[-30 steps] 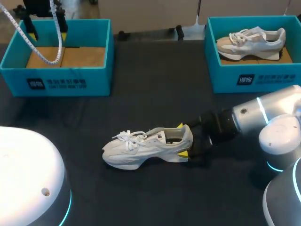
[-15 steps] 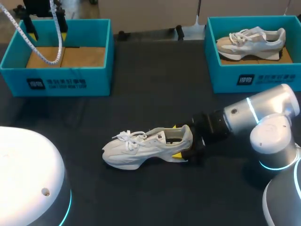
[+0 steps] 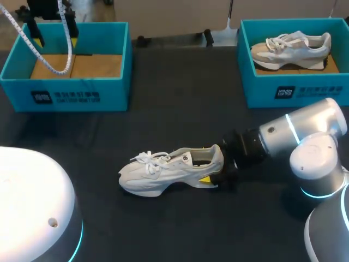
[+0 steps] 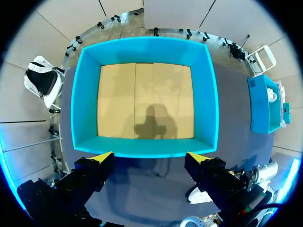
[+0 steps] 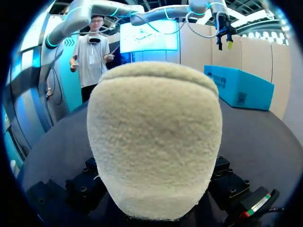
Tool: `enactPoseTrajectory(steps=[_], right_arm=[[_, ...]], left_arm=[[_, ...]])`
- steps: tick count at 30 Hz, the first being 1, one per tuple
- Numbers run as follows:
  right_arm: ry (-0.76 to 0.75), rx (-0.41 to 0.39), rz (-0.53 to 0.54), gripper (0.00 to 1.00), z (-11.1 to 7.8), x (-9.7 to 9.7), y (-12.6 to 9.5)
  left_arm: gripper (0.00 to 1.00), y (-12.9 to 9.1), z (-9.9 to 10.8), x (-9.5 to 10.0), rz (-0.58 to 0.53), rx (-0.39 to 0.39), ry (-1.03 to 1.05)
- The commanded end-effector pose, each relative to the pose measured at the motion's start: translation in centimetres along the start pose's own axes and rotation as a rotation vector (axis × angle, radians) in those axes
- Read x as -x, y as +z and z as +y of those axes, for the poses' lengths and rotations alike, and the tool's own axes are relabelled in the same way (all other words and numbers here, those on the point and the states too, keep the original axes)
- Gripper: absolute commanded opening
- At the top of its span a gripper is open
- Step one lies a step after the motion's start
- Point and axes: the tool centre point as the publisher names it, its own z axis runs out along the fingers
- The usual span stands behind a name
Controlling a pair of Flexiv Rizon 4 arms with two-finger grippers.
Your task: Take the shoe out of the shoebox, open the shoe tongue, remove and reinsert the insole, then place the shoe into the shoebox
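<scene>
Low in mid-frame a white shoe [image 3: 163,172] lay on the dark counter [image 3: 180,109], toe left, right pincer [image 3: 208,162] clamped on its heel, left pincer [image 4: 149,157] spread wide with nothing held above the upper-left teal shoebox [image 3: 65,94], another shoe [image 3: 292,46] in the upper-right shoebox [image 3: 262,90].

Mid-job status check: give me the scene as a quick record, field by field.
shoe: upright on the table, toe toward my left
right tool: at the shoe's heel; grip unclear
left tool: open, above the left box
left box: no shoe in it
right box: holds a second shoe
</scene>
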Motion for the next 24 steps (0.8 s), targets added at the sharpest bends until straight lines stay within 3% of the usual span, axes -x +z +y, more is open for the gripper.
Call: enactPoseTrajectory(steps=[1,15,24], right_arm=[[-0.001,-0.020,-0.039,0.00,0.1,-0.5,-0.9],[0.012,-0.042,-0.070,0.00,-0.4,-0.3,-2.7],[0.027,-0.027,-0.086,0.00,-1.3,-0.5,-2.2]], left_arm=[[1.00,0.0,0.0,0.0,0.000,0.001,0.000],[1.00,0.0,0.0,0.0,0.000,0.001,0.000],[1.00,0.0,0.0,0.0,0.000,0.001,0.000]])
